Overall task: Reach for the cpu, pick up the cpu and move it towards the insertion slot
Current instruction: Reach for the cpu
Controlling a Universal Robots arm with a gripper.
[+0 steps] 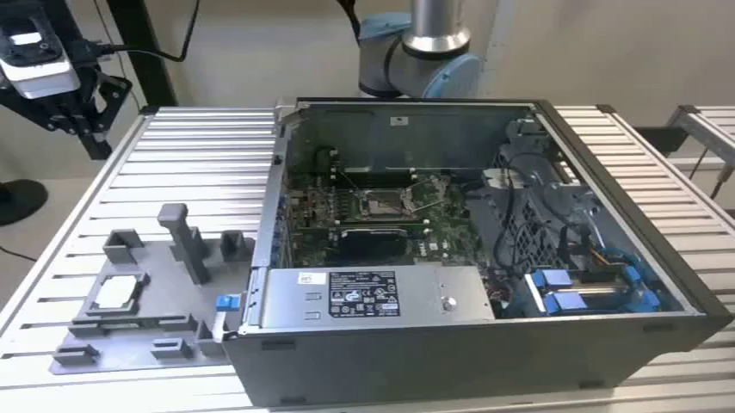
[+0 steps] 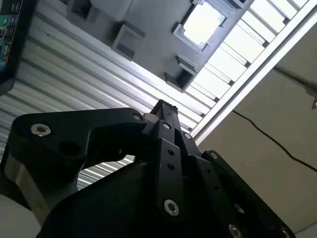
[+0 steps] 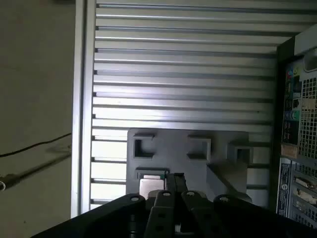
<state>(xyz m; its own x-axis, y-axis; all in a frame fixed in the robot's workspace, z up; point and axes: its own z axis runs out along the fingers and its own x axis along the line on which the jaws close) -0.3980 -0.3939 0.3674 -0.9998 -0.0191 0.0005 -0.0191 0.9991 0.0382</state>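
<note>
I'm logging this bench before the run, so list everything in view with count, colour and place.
cpu: one, silvery-white, seated in the fixture plate
fixture plate: one, grey, on the table at the exterior view's left
computer case: one, grey, open, beside the fixture plate
circuit board: one, green, inside the computer case
insertion slot: one, silver frame with dark centre, on the circuit board
table: one, silver slats
arm: one, silver and blue, behind the computer case
gripper: one, black, shut and empty, high at the exterior view's left, apart from the cpu
</note>
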